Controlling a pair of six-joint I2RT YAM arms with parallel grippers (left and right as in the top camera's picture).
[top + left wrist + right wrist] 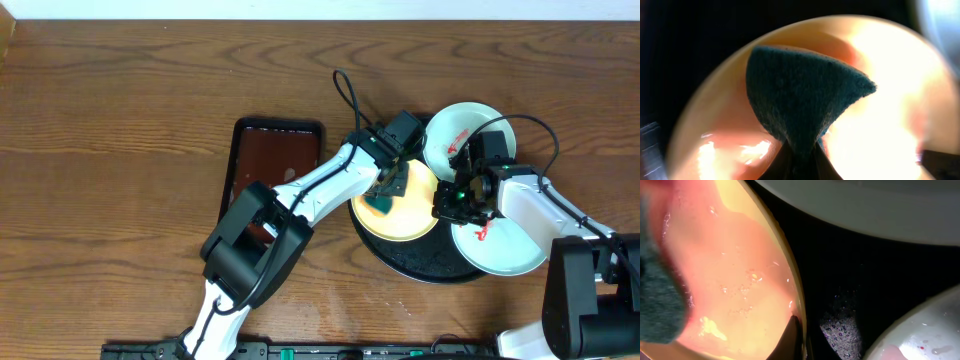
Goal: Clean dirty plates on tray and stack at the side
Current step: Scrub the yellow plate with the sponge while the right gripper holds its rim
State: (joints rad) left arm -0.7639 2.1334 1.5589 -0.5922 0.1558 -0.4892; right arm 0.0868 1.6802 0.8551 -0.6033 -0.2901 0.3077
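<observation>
**Sponge pressed on the yellow plate; opposite claw at its rim**

The left gripper (800,159) is shown clenched on a dark teal sponge (800,85), which is pinched at its narrow end and fans out away from the fingers. The sponge is laid against the yellow plate (890,115), which lies directly beneath this claw. Small water droplets are seen on the plate in the right wrist view. Being round, the plate offers no long axis. In the overhead view the sponge is placed slightly left of the plate's centre, so most of the plate's face lies to its right. At the plate's right rim one finger (792,337) of the right gripper (450,205) is seen touching the edge. This claw is shut at the plate's rim. The left arm is judged nearer to the plate's middle, and the coming stroke is judged to run rightward, toward the right claw.

The plate rests on the left part of the black tray (420,268). The near mint-white plate (510,250), marked with red, is set at the tray's right edge, and the far mint-white plate (462,128) at its far edge. No plate is yet stacked at the side. Well apart to the left, a reddish-brown tray (275,155) lies on the wooden table (110,140).
</observation>
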